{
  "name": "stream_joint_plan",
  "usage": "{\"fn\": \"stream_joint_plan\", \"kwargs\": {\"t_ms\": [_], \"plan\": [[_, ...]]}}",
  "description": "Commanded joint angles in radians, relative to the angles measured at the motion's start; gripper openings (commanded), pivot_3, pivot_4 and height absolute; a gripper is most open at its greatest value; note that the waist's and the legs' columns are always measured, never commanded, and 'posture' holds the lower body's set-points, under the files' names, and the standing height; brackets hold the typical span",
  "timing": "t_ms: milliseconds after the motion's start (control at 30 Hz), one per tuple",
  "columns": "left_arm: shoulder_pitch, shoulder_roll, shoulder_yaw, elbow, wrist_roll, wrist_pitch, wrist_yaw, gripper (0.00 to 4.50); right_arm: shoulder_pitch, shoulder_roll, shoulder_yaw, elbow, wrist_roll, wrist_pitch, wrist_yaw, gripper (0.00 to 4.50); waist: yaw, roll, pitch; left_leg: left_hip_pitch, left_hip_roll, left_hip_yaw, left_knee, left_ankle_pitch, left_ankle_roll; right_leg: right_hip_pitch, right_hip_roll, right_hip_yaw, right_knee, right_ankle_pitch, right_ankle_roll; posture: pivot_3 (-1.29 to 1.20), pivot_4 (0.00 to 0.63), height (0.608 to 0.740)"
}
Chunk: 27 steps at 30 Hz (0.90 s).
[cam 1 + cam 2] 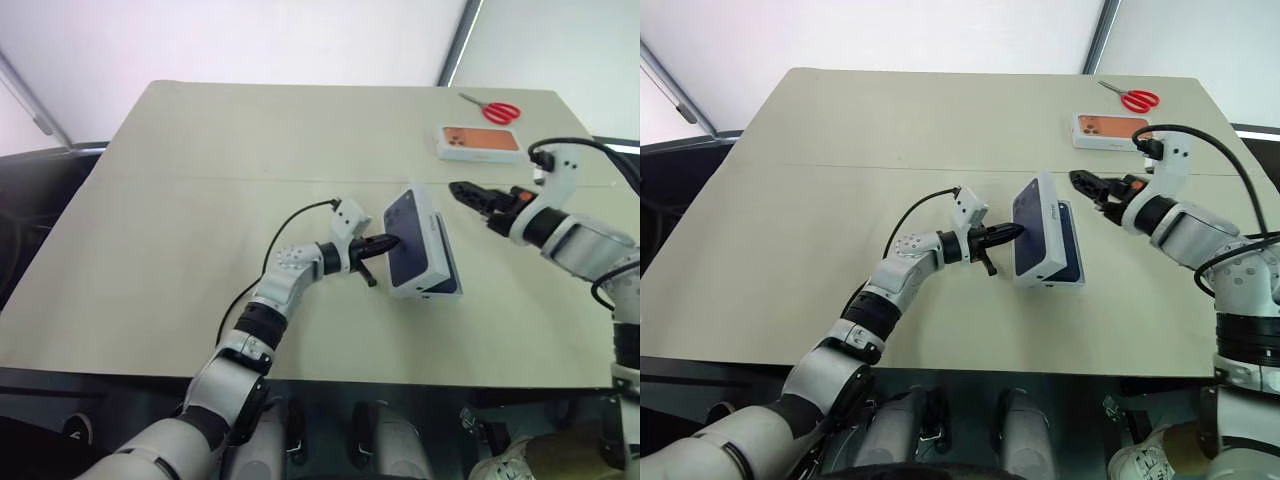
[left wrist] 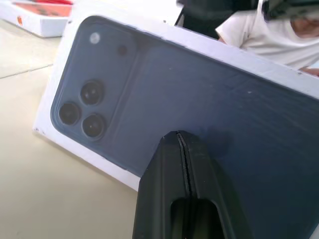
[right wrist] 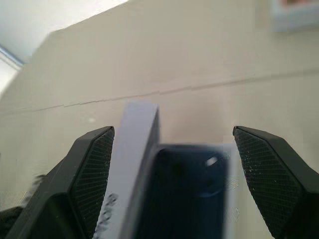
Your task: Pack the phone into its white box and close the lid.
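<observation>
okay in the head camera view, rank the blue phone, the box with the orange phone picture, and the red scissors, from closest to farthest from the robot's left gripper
1. The phone, in the box tray just behind the lid at the left gripper tip.
2. The box with the orange phone picture, farther back on the right.
3. The red scissors, beyond that box near the table's far edge.

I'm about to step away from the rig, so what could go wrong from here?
The white box's lid stands tilted up on edge, with the phone picture on it facing the shut left pincer, which presses on it. The right pincer is open and apart, so nothing grips the lid. It could topple flat or skid, and the phone might slip out.
</observation>
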Motion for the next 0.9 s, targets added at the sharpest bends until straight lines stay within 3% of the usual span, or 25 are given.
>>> {"fn": "stream_joint_plan", "kwargs": {"t_ms": [33,133,333,667,900], "plan": [[-0.06,-0.044,-0.001,0.068,0.022,-0.07,-0.004,0.0,0.02,-0.002,0.046,0.003,-0.222,-0.127,0.064,3.97,0.003,0.0,0.0,0.0,0.0,0.0,0.0,0.0,0.0,0.0,0.0,0.0,0.0,0.0,0.0,0.0,0.15,0.738],[-0.073,-0.045,0.007,0.086,0.029,-0.089,-0.017,0.0,0.047,-0.016,0.105,0.002,-0.381,-0.213,0.142,3.1,0.006,0.0,0.0,0.0,0.0,0.0,0.0,0.0,0.0,-0.001,0.0,0.0,0.0,0.0,0.0,0.0,0.15,0.738],[-0.062,-0.01,0.033,0.037,0.012,-0.072,-0.02,0.0,0.054,-0.013,0.214,0.013,-0.687,-0.381,0.198,0.07,0.003,0.0,0.0,0.0,0.001,0.0,0.0,0.003,-0.005,-0.001,0.0,0.0,0.001,0.0,0.0,0.0,0.15,0.738],[0.037,0.118,0.011,-0.102,0.054,0.061,-0.011,0.0,0.088,0.026,0.227,0.012,-0.856,-0.422,0.287,0.07,0.007,0.0,0.0,0.0,0.0,0.0,0.0,0.005,-0.008,-0.001,-0.001,0.0,0.001,0.0,0.0,0.0,0.15,0.738],[0.011,0.066,-0.02,-0.045,0.071,0.089,-0.024,0.0,0.132,0.026,0.197,-0.009,-0.911,-0.387,0.318,0.07,0.015,0.0,0.0,0.001,0.0,0.0,0.001,0.005,-0.008,0.001,-0.002,-0.001,0.0,0.0,0.0,0.0,0.15,0.738]]}}
